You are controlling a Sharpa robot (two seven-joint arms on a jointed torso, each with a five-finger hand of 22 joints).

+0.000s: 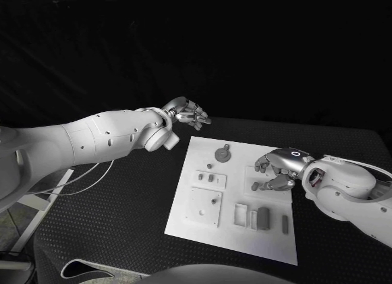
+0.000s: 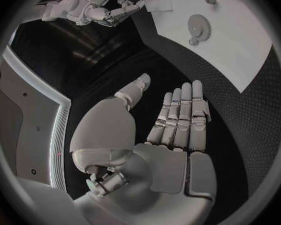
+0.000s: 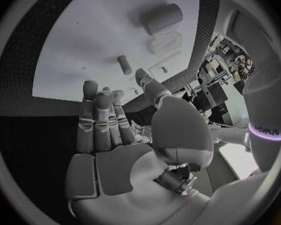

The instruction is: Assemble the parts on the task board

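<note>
— Surface? 
— We note a black counter (image 1: 111, 236) carrying the white task board (image 1: 238, 236), grey parts (image 1: 263, 217) lying on it.
— Hands? 
— Left hand (image 1: 186, 112) off the board, fingers (image 2: 184, 115) straight, empty. Right hand (image 1: 280, 168) over the board, fingers (image 3: 100, 122) partly curled, empty.

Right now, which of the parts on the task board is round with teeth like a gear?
The gear, lying near the far edge of the task board. It is a toothed disc; the other parts are small pegs or blocks. Neither hand touches it.
</note>
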